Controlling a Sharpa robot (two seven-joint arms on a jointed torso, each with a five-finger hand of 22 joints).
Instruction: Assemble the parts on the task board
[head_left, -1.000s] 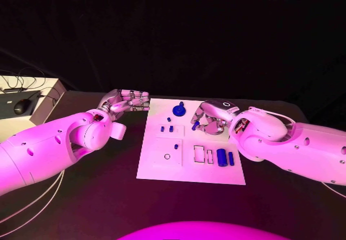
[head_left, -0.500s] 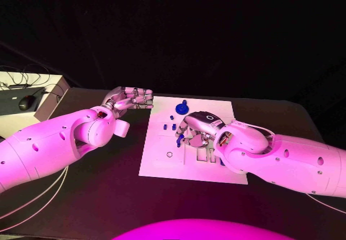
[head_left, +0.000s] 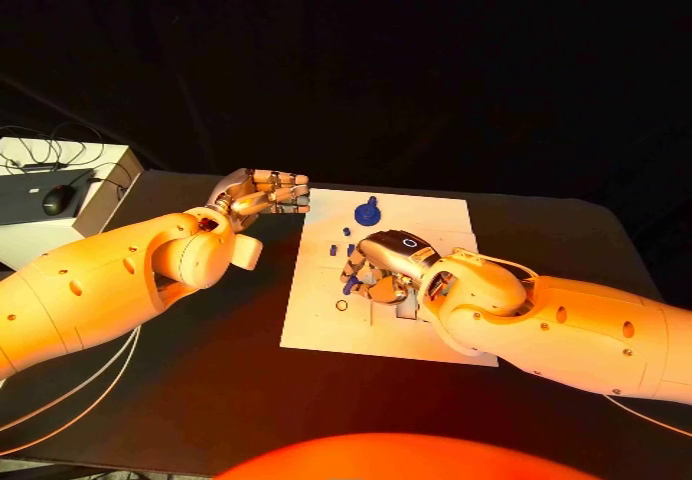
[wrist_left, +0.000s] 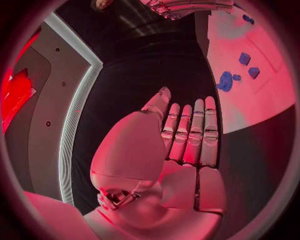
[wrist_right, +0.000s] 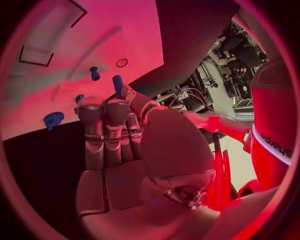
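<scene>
- At the far left of the head view a white box (head_left: 65, 175) sits at the table's edge with a dark mouse (head_left: 56, 200) on it; pale cables (head_left: 72, 395) trail across the black table (head_left: 188, 370) lower left.
- My left hand (head_left: 263, 195) sits left of centre in the upper half of the head view, over the table just off the board's upper left corner. In the left wrist view my left hand (wrist_left: 181, 140) has its fingers (wrist_left: 194, 130) straight and pressed side by side, nothing in them, so it is released and empty.
- The board (head_left: 325, 325) lies in the middle of the frame, white, running from upper centre down to lower centre.
- A round blue knob (head_left: 365, 212) stands near the board's top edge, apart from both my hands. Small blue pegs (head_left: 342, 250) lie just left of my right hand, and a small ring (head_left: 342, 305) marks the board below them.
- My right hand (head_left: 387, 268) is just right of centre, down over the board's middle, fingers curled. In the right wrist view my right hand (wrist_right: 119, 135) pinches a short blue pin (wrist_right: 117, 86) at its fingertips, with the board's pegs and outlined slot (wrist_right: 35, 56) beyond it.
</scene>
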